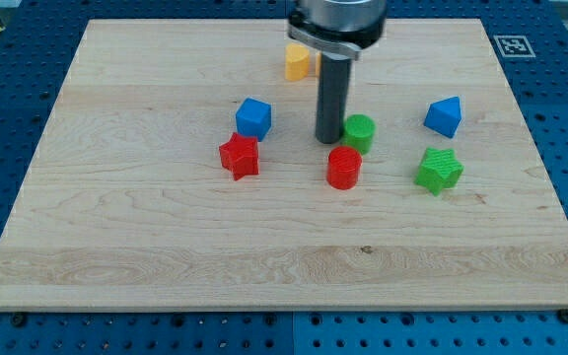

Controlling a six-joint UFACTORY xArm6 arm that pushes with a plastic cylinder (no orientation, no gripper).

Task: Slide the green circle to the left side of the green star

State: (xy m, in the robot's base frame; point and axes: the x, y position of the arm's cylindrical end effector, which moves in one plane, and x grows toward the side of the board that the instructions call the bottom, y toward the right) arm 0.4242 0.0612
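The green circle point(360, 131) stands near the board's middle, right of centre. The green star point(439, 170) lies to its right and a little lower. My tip point(329, 140) is down on the board just left of the green circle, touching or nearly touching its left side. The red circle point(344, 168) sits just below my tip and the green circle.
A blue cube point(253, 117) and a red star point(240, 156) lie left of my tip. A blue block point(444, 115) sits above the green star. A yellow block point(298, 61) is partly hidden behind the rod near the view's top. The wooden board point(116, 247) lies on a blue pegboard.
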